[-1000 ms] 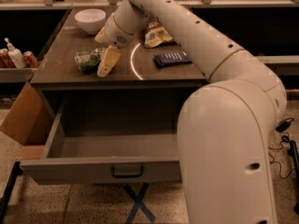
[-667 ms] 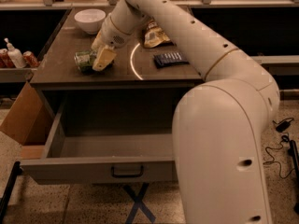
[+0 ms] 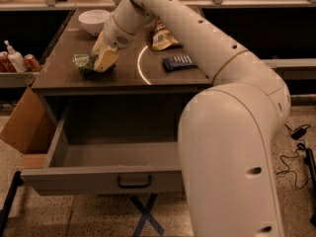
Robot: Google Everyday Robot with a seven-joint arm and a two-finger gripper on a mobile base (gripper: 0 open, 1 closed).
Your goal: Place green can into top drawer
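Note:
The green can [image 3: 84,63] lies on its side on the brown counter [image 3: 123,80], near its front left part. My gripper [image 3: 102,59] is down at the can's right end, touching or nearly touching it; the can's right end is hidden behind it. The top drawer [image 3: 98,179] below the counter is pulled open, with its dark handle [image 3: 134,182] at the centre of its front. Nothing shows inside the drawer. My white arm reaches over the counter from the right.
A white bowl [image 3: 94,19], a yellow snack bag [image 3: 165,36] and a dark blue packet [image 3: 177,62] lie on the counter. Red cans [image 3: 32,62] and a white bottle [image 3: 15,58] stand on a left shelf. A cardboard box [image 3: 24,125] sits left of the drawer. Cables [image 3: 291,132] lie on the floor.
My gripper has moved left along the counter to the green can's right end. The can has shifted a little left; the drawer has not moved.

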